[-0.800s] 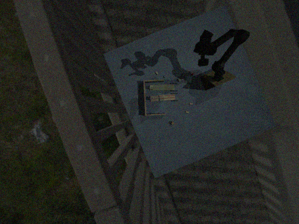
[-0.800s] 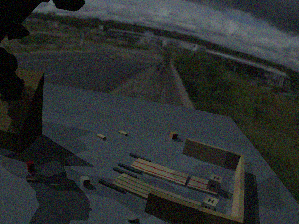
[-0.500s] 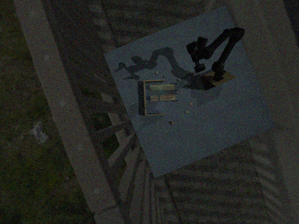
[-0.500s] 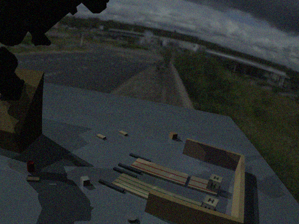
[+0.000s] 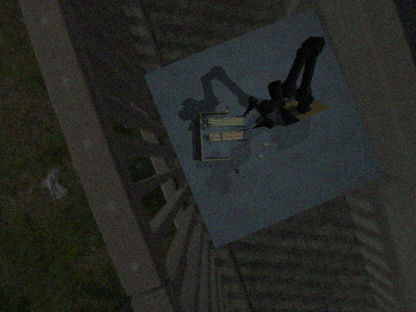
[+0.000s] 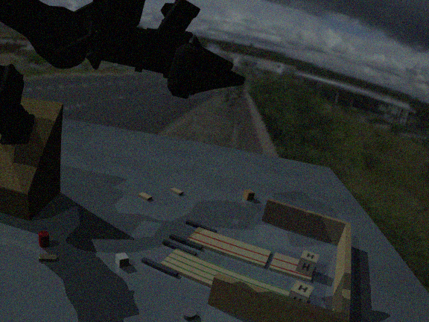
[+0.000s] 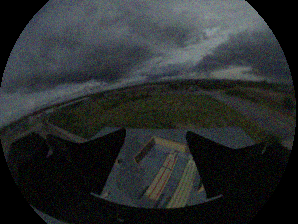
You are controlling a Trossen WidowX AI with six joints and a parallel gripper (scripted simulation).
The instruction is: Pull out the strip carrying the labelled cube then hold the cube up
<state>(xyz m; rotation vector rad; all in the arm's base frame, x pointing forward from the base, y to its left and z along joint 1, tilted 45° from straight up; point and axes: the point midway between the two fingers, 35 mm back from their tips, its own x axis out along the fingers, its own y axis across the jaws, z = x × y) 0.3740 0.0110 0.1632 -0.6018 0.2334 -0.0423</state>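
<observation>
Gripper (image 6: 238,80) open, arm stretched high above the strips (image 6: 227,257).

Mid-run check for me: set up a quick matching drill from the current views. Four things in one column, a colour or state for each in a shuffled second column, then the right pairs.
Things
1. gripper
2. green-lined strip
3. red-lined strip
4. small cylinder

States
A. split in two by a gap
B. red, standing near the wooden block
C. open, holding nothing, above the table
D. one unbroken piece, H cube at its far end

Pairs: 1-C, 2-D, 3-A, 4-B
</observation>
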